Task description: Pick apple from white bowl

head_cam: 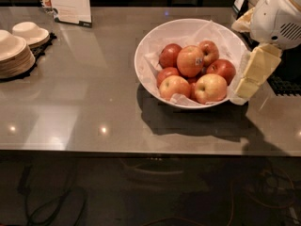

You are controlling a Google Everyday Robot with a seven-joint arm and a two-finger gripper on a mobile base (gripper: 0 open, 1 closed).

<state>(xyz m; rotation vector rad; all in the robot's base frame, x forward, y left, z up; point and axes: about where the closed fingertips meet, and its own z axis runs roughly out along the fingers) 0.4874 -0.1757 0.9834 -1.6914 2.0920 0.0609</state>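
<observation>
The white bowl [144, 69] stands on the grey table right of centre, lined with crumpled white paper and holding several apples. The apple [189, 60] is large and orange-red with a small dark sticker on its right side. It lies on top in the middle of the pile. Darker red apples and paler yellow-pink apples lie around it. My gripper [243, 89] comes in from the right edge, yellowish under a white wrist, tip pointing down-left. It hovers above the bowl's right rim, to the right of the apple. It holds nothing.
Stacks of cream dishes [16, 48] sit on a dark mat at the far left. A standing sign card [70, 4] is at the back left. A dark rack [284, 84] lies behind the arm at the right. The table's front edge runs across at about two-thirds height.
</observation>
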